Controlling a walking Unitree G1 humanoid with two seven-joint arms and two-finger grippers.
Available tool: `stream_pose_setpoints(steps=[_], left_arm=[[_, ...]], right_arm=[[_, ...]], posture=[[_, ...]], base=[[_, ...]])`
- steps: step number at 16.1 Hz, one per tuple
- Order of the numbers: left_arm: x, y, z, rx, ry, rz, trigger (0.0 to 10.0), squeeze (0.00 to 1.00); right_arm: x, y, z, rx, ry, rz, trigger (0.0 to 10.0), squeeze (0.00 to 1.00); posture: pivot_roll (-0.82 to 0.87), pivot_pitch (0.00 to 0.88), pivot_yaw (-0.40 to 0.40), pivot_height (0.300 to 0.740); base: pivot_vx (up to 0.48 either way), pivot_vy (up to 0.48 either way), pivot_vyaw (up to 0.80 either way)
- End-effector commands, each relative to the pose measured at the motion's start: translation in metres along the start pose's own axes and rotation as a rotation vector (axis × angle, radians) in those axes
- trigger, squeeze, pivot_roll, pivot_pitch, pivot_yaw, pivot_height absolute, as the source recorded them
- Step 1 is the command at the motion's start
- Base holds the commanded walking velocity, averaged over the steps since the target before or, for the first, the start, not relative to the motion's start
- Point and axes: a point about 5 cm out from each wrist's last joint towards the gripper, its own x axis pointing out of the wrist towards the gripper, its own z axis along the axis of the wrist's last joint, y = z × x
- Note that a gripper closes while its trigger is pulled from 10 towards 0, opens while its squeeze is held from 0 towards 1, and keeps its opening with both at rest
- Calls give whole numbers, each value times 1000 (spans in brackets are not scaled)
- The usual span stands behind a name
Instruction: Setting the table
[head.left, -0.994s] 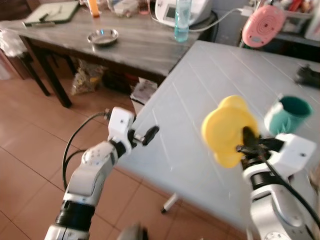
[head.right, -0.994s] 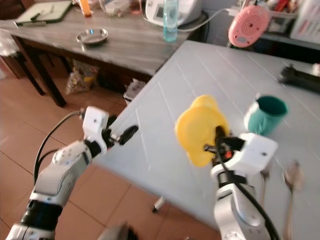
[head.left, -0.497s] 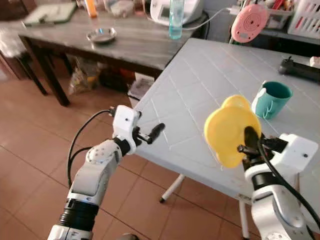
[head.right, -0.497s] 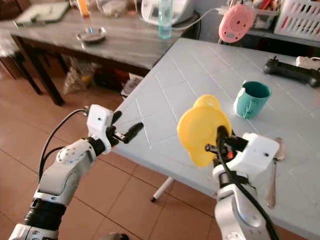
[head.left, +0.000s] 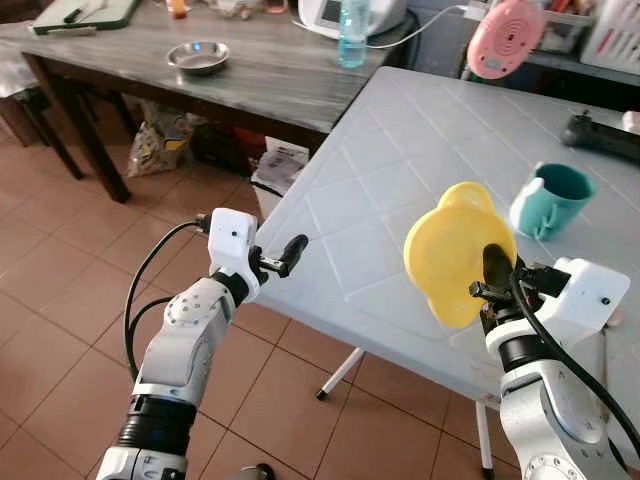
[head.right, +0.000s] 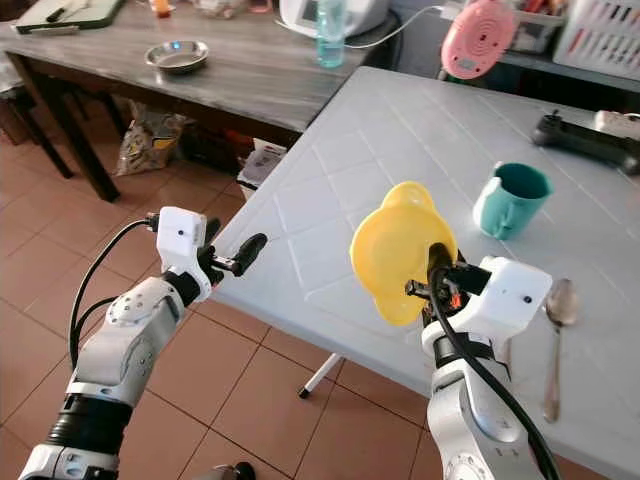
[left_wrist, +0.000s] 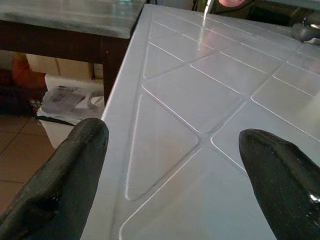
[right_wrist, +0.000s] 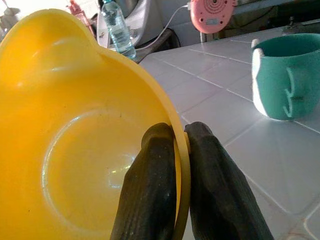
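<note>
My right gripper (head.left: 492, 277) is shut on the rim of a yellow bowl (head.left: 452, 256), holding it tilted above the near edge of the white table (head.left: 400, 180). In the right wrist view both fingers (right_wrist: 165, 165) pinch the yellow bowl (right_wrist: 75, 135) at its rim. A teal mug (head.left: 552, 200) stands on the table to the right, and a spoon (head.right: 556, 330) lies near the right edge. My left gripper (head.left: 283, 256) hovers open at the table's left corner, nothing between its fingers (left_wrist: 75, 165).
A dark wooden table (head.left: 200, 75) at the back left carries a metal dish (head.left: 198, 56), a water bottle (head.left: 352, 30) and an appliance. A pink round object (head.left: 505, 35) and a black item (head.left: 600, 135) sit at the far side. Brown tiled floor (head.left: 60, 300) lies to the left.
The camera has shifted, so the scene sits a little differently. My left gripper moved slightly left. The right gripper still holds the bowl in much the same place.
</note>
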Motion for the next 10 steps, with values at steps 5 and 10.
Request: stream_pose_setpoints(steps=[5,10], left_arm=[[5,1,6,5,-19,-1,10000,0],[11,6,14,30,-40,-10,10000,0]], right_arm=[[-2,-1,0,-8,-7,2,0,0],[-3,-1,0,-5,-16,-12,0,0]], posture=[[28,130,-9,740],[28,133,6,740]], base=[[0,413,0],[0,480,0]])
